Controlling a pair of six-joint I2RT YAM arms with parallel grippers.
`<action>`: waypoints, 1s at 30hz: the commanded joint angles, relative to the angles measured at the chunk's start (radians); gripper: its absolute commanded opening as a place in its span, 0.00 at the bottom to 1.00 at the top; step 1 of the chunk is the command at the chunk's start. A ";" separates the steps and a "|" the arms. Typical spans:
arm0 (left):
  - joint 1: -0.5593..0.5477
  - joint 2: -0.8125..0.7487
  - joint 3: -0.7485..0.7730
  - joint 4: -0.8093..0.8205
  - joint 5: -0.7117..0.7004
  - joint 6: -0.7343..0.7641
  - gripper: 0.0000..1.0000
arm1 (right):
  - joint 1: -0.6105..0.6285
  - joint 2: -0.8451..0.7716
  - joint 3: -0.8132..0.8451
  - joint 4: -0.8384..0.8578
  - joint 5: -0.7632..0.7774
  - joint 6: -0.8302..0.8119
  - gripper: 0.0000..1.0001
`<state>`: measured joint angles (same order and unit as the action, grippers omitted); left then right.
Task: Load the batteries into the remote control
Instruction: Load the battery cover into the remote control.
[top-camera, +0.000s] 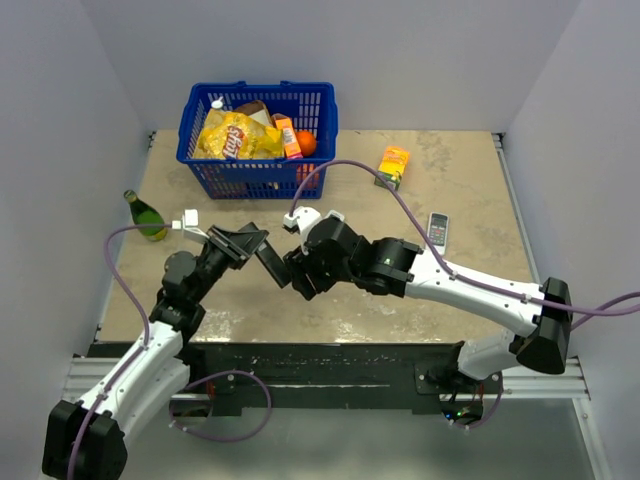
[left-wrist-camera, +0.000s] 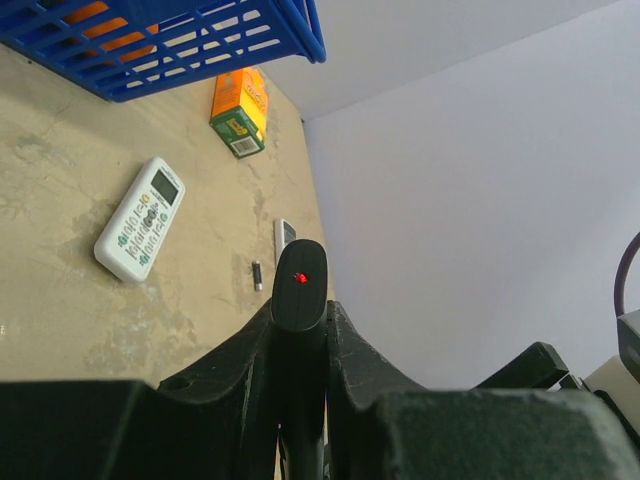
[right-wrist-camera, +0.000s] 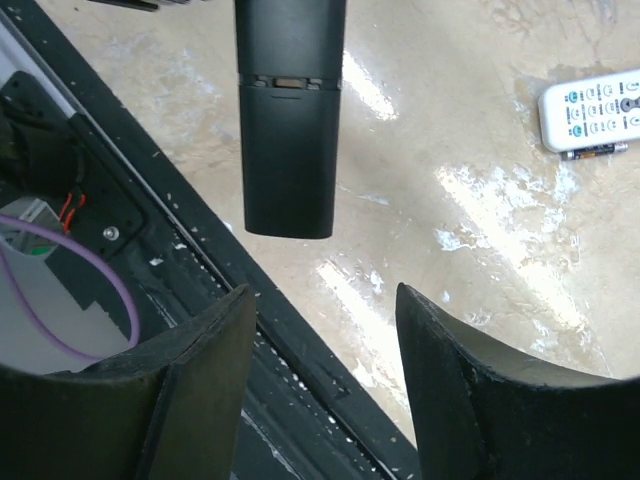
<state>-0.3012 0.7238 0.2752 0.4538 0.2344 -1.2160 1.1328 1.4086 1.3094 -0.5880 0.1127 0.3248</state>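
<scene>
The black remote control (left-wrist-camera: 300, 283) is clamped upright between my left gripper's (left-wrist-camera: 300, 318) fingers, and a red light glows at its tip. From above, the remote control (top-camera: 270, 262) juts from the left gripper (top-camera: 243, 243) toward the right gripper (top-camera: 297, 272). My right gripper (right-wrist-camera: 325, 300) stands open just short of the remote control's (right-wrist-camera: 288, 120) end, with nothing between its fingers. The remote's back shows a seam across it. One battery (left-wrist-camera: 257, 275) lies on the table, and a battery (right-wrist-camera: 595, 151) lies beside a white remote (right-wrist-camera: 595, 108).
A white remote with a screen (left-wrist-camera: 142, 232) and a slimmer white remote (top-camera: 437, 228) lie on the table. An orange juice box (top-camera: 394, 163) and a blue basket (top-camera: 300, 98) of groceries stand at the back. A green bottle (top-camera: 145, 215) stands at the left.
</scene>
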 joint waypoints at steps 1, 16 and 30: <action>0.007 -0.037 0.050 -0.032 -0.032 0.044 0.00 | 0.015 -0.013 0.036 0.003 0.047 -0.001 0.60; 0.007 -0.032 0.198 -0.424 -0.233 -0.004 0.00 | 0.120 0.024 0.004 0.161 0.320 -0.076 0.62; 0.007 -0.080 0.245 -0.532 -0.283 -0.042 0.00 | 0.314 0.055 -0.147 0.574 0.585 -0.503 0.67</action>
<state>-0.3012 0.6655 0.4656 -0.0776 -0.0277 -1.2377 1.4208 1.4555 1.1816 -0.1783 0.5949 -0.0132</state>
